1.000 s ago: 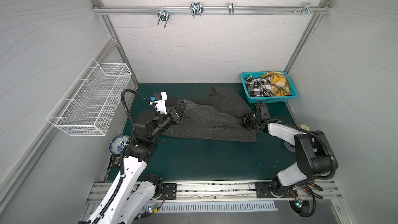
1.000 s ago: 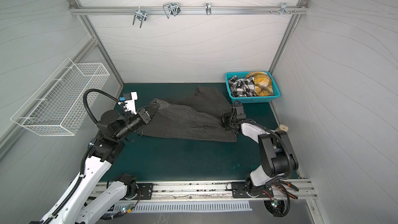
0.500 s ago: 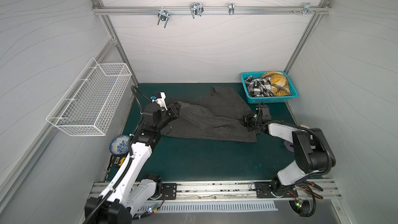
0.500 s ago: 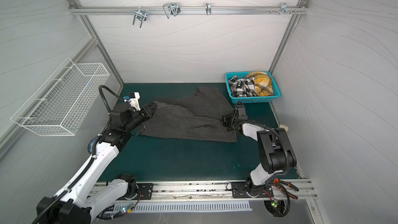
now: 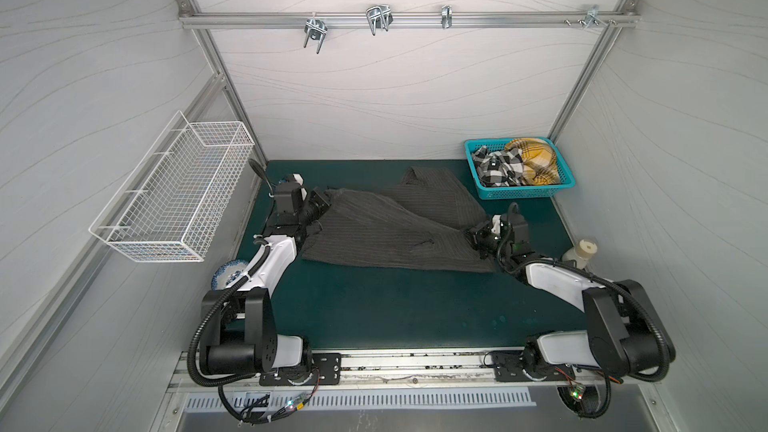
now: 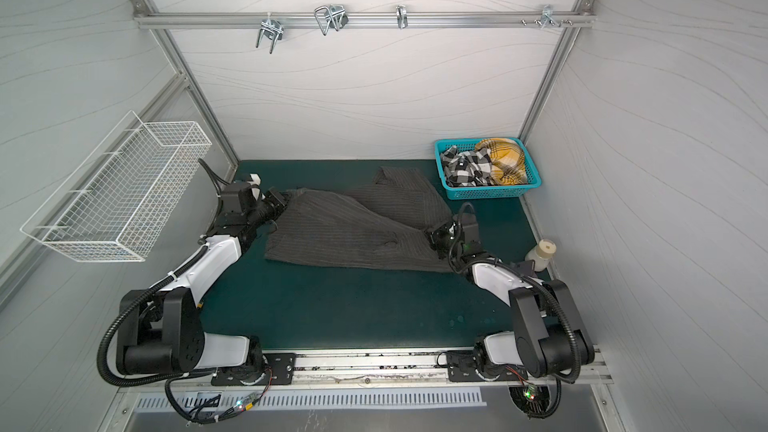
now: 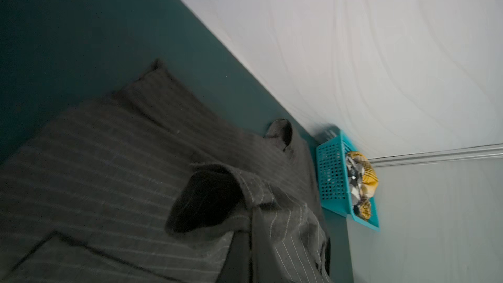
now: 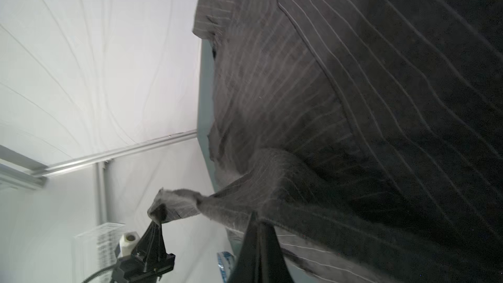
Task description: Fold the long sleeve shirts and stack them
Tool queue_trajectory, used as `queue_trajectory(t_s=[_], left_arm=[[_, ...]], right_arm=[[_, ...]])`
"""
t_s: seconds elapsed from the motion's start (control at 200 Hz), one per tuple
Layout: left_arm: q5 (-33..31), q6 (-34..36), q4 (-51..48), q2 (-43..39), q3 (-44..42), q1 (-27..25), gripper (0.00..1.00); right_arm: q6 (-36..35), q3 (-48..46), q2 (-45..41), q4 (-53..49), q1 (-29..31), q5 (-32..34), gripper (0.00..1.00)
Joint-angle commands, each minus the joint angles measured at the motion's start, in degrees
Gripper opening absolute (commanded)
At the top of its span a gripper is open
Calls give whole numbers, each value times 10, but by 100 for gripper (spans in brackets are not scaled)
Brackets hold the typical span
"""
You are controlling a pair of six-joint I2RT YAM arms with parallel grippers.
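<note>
The dark charcoal pinstriped shirt (image 5: 386, 230) (image 6: 345, 230) lies stretched across the green mat in both top views. My left gripper (image 5: 328, 201) (image 6: 286, 201) is shut on its left end. In the right wrist view that gripper (image 8: 156, 223) pinches a raised cloth corner. My right gripper (image 5: 473, 234) (image 6: 434, 234) (image 8: 254, 215) is shut on the shirt's right edge. Cloth (image 7: 285, 227) drapes over the left gripper's fingers in the left wrist view. The black-and-white checked shirt (image 5: 496, 166) and the mustard plaid shirt (image 5: 534, 157) lie crumpled in a teal basket (image 5: 519, 192) at the back right.
A white wire basket (image 5: 178, 197) hangs on the left wall. A blue-and-white bowl (image 5: 226, 280) sits by the left arm at the mat's left edge. A white bottle (image 5: 582, 251) stands at the right edge. A metal rail with hooks (image 5: 376, 20) runs overhead.
My left arm has lowered toward the mat and carried its end of the shirt slightly to the back left. The right gripper has stayed in place on the right edge.
</note>
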Motion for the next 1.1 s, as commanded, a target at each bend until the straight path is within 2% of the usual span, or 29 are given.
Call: queue_trajectory(t_s=[0.0, 0.03, 0.055, 0.265, 0.43, 0.515, 0.61, 0.685, 0.82, 0.905, 1.095], left_arm=[[-62, -50, -44, 6, -56, 20, 37], [-77, -66, -62, 5, -69, 28, 51], [-85, -75, -74, 5, -76, 35, 57], [-147, -86, -295, -26, -35, 52, 66], [-120, -118, -342, -53, -9, 41, 75], [-152, -87, -393, -5, 80, -1, 74], [-190, -15, -461, 103, 215, -50, 72], [-192, 33, -524, 206, 326, -65, 58], [-228, 83, -626, 355, 481, -86, 40], [-228, 96, -653, 409, 523, -96, 40], [-222, 85, -651, 458, 546, -108, 46]], right_arm=[[-30, -46, 19, 43, 25, 13, 0], [-31, -59, 22, 48, 30, 16, 0], [-31, -68, 22, 52, 35, 16, 0], [-49, -88, 11, 36, 50, 17, 0], [-63, -74, 24, 23, 52, 15, 0], [-69, -69, 34, 19, 52, 13, 0], [-74, -63, 41, 10, 53, 12, 0], [-79, -59, 44, 6, 52, 11, 0], [-85, -50, 52, -4, 52, 7, 0], [-88, -48, 52, -7, 50, 6, 0], [-101, -46, 48, -16, 48, 5, 0]])
